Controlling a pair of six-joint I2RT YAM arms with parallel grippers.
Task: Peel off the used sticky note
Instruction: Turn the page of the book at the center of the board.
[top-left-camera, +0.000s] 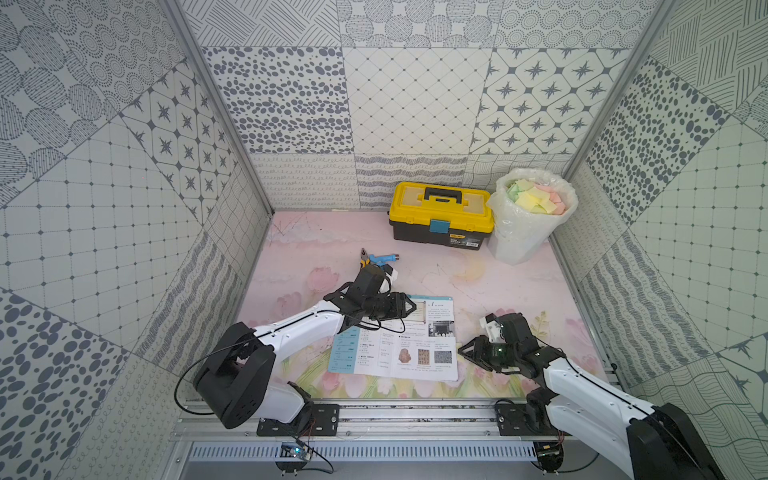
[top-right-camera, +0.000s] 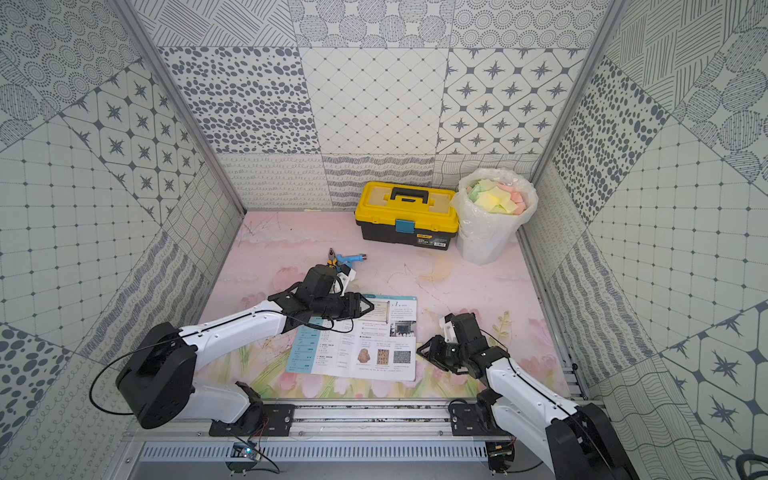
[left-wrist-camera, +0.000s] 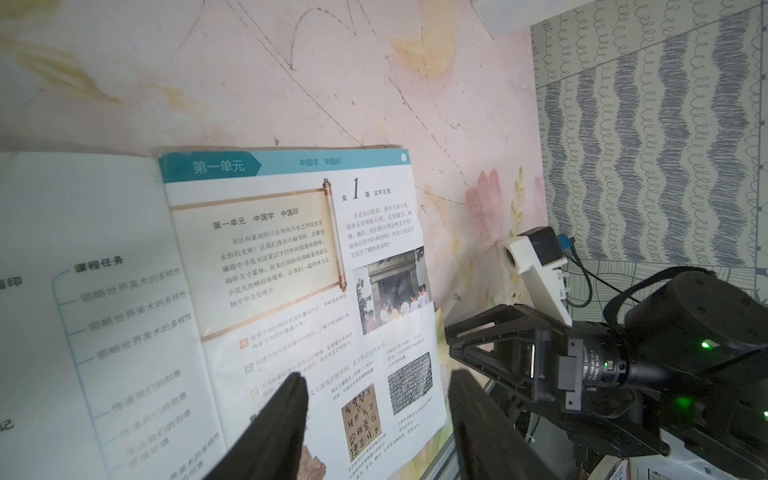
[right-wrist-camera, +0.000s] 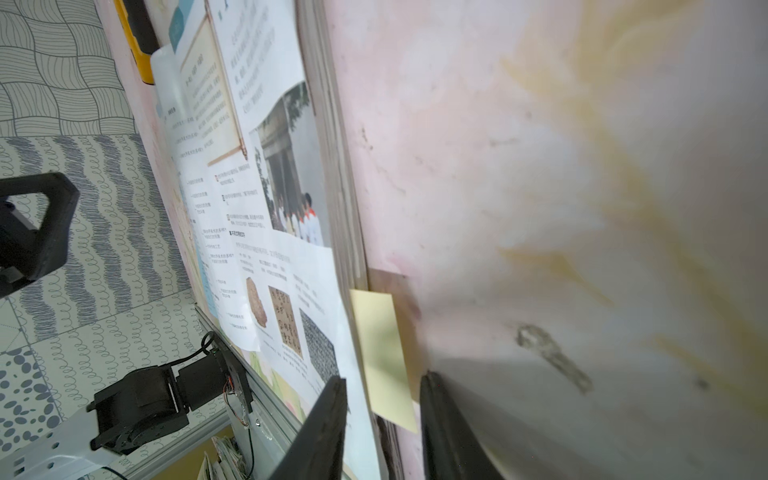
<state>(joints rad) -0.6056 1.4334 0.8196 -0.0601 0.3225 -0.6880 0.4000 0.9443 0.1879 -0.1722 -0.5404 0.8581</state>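
Sticky note (right-wrist-camera: 382, 353): one pale yellow rectangle of thin, matte paper, seen in the right wrist view. It juts past the outer edge of the open book's (top-left-camera: 415, 336) right-hand page onto the table (top-left-camera: 498, 282). The right gripper (right-wrist-camera: 382, 382) has its two dark, flat fingers apart, one on either side of the note. Whether they touch the paper I cannot tell.

The book is a single softcover lying flat. Its glossy white pages carry printed text, a teal header band, a scroll-shaped panel and several small photographs. The left gripper (left-wrist-camera: 376, 390) hangs over the right-hand page with its two fingers spread wide and nothing between them.

The table wears a pink floral sheet, scuffed and scored with thin lines. At the back stands one boxy plastic toolbox (top-left-camera: 440, 212), with a yellow lid, a black base and handle, and a blue latch. Just beside it is one round bin (top-left-camera: 519, 241) lined with crinkled clear plastic and heaped with many discarded notes (top-left-camera: 534, 197) in green, yellow and pink. One pair of pliers (top-left-camera: 365, 258) and one blue-handled tool (top-left-camera: 384, 258) lie together near the table's middle.
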